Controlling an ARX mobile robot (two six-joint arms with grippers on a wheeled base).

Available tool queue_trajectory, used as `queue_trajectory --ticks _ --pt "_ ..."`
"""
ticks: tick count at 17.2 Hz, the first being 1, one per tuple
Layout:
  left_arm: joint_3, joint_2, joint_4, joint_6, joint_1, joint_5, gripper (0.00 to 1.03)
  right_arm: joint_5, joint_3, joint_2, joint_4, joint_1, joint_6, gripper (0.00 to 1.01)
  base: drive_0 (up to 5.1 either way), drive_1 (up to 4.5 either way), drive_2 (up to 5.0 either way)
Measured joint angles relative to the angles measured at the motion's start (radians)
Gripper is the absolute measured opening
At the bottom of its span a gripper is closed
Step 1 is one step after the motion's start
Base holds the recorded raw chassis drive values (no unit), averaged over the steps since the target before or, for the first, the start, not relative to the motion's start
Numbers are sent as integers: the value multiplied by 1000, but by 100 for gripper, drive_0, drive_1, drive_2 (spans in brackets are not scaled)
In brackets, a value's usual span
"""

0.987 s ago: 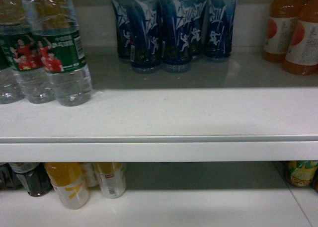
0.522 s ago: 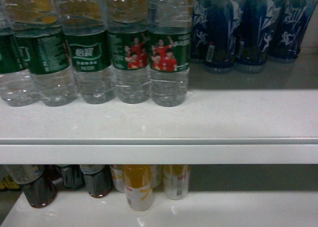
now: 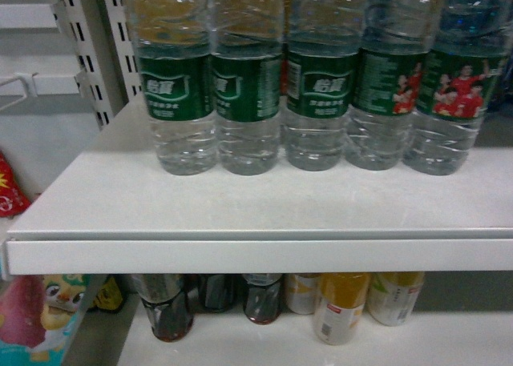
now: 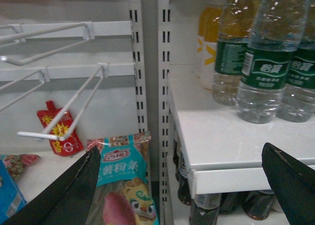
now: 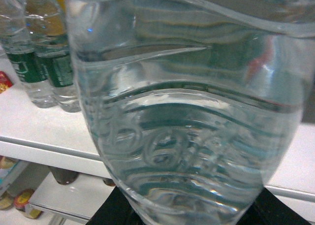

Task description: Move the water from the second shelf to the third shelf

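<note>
Head view: I see a white shelf (image 3: 256, 214) carrying a row of five clear bottles with green labels. The two on the right show athletes in red shirts; the rightmost of these, the water (image 3: 457, 86), stands on the shelf at the frame's right edge, touching its neighbour (image 3: 397, 86). The three logo bottles (image 3: 244, 86) stand to the left. Below, a lower shelf (image 3: 240, 346) holds dark cola bottles (image 3: 164, 306) and yellow drink bottles (image 3: 341, 306). Neither arm shows in this view.

Left wrist view: the left gripper (image 4: 182, 185) has its fingers (image 4: 64, 190) spread wide apart, nothing between them. It hangs off the shelf's left end, near the slotted upright (image 4: 138, 77) and a teal snack bag (image 4: 123, 185).

Right wrist view: a clear ribbed bottle of water fills the frame, very close to the camera, its base right above the dark body of the right gripper (image 5: 187, 215). I cannot tell whether the fingers are closed on it; they are hidden.
</note>
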Motion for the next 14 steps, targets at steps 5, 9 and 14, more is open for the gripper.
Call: queue_trajectory --ticks 5,9,14 --pt "0 0 0 0 0 0 98 1 0 0 1 0 0 36 -394 203 203" --pt "0 0 3 0 0 -1 98 -13 0 -5 -3 6 0 36 0 0 0" --pt "0 0 0 0 0 -1 98 2 0 -4 0 3 0 36 0 0 0"
